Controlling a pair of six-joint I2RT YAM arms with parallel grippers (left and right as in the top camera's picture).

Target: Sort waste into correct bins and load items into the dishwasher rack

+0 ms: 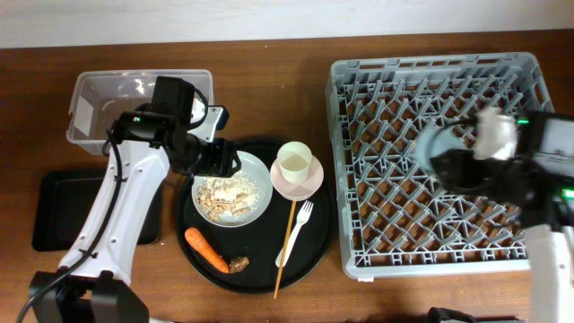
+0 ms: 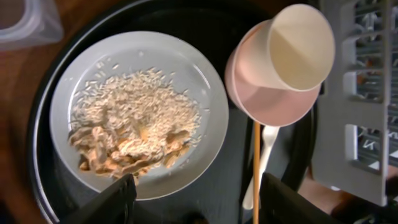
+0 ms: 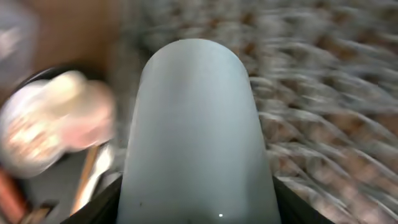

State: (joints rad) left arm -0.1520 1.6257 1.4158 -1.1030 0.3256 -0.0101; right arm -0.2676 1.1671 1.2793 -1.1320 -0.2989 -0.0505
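The step in hand looks like loading the rack. The right gripper [image 3: 196, 190] is clamped on the small light-blue cup [image 3: 196, 118], which fills the space between its fingers and lies on its side with its rounded base pointing away from the wrist. The cup is smooth, matte and pale, probably plastic. Beneath and ahead of this gripper lies the dishwasher rack [image 1: 345, 179], a grey plastic crate with a lattice floor. The wrist view is smeared, so I cannot tell how close the cup is to the floor. The next move likely calls for lowering the cup between pegs, mouth down, before letting go.

The left gripper [image 2: 196, 190] hangs released and empty, jaws spread wide. Directly below and ahead of it sits the pale round plate [image 2: 186, 68], glossy and shallow, heaped with dry rice-like crumbs [image 2: 137, 102] and brownish shreds. Just to its right stands the cream cup [image 2: 298, 43] nested inside the pink bowl [image 2: 267, 109], with a thin wooden chopstick [image 2: 255, 168] and a white plastic fork [image 2: 267, 149] near the right finger.

In my judgement, this arm's coming job is the plate. Its thin rim gives little to pinch and the loose crumbs will slide, so it should tip slowly over the clear plastic tub [image 1: 90, 99] behind it.
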